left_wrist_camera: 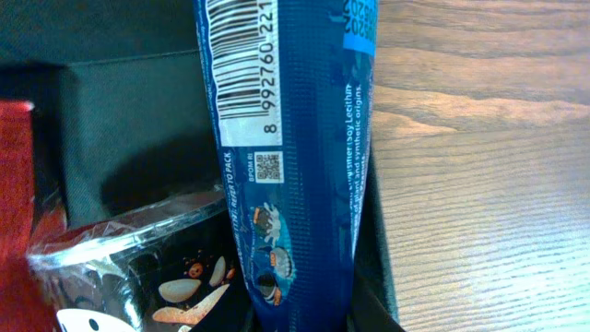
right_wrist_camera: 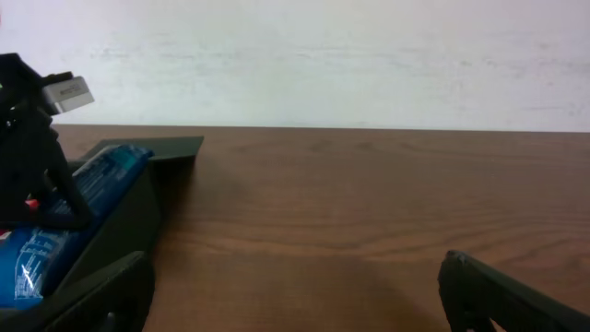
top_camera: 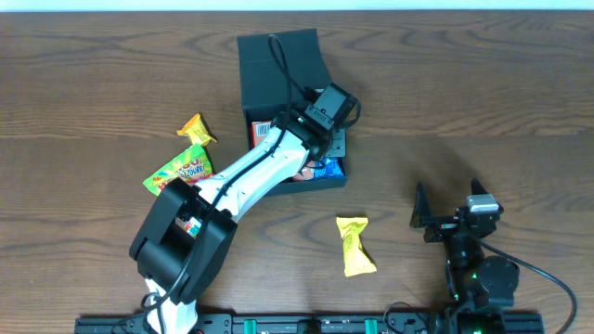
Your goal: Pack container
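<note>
Over the container (top_camera: pixel 264 74), left end effector (top_camera: pixel 320 150) narrowly pinches blue packet (left_wrist_camera: pixel 295 184).

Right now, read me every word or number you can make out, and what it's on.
"8 992760 221": under the barcode on the blue packet.
"REFER TO PACK": small print below it, same packet.
"Lecithin": ingredient print, same packet.
Lettering on the green packet: too blurred to read.
Print on the yellow wrapper: too small to read.
</note>
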Tool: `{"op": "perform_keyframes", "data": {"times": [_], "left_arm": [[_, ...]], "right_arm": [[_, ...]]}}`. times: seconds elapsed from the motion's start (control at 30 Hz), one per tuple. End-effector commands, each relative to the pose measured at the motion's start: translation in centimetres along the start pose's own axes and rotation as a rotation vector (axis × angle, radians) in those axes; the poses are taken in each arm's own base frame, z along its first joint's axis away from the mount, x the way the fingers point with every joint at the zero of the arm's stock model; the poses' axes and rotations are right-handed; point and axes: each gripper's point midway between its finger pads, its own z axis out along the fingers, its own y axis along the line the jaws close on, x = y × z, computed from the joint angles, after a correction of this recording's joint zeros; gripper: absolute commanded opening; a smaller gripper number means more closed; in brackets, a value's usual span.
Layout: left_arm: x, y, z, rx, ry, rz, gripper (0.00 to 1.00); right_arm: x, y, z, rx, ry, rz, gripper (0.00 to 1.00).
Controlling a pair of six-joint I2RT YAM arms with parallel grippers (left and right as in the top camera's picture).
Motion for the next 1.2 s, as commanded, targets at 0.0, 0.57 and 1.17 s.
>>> {"op": "perform_keyframes", "data": {"times": [0.0, 0.57, 1.17], "left_arm": [[0.2, 1.1, 0.3, -0.057, -0.010, -0.065, 0.07], [3.2, -1.2, 1.9, 0.098, 0.071, -0.011, 0.09], [2.7, 0.0, 1.6, 0.058, 0.068, -0.024, 0.19]], "right_arm": [[0.1, -0.4, 0.0, 0.018, 0.004, -0.010, 0.99], [0.1, -0.4, 0.0, 0.018, 0.004, -0.010, 0.99], [0.1, -0.4, 0.0, 0.018, 0.004, -0.010, 0.99]]}}
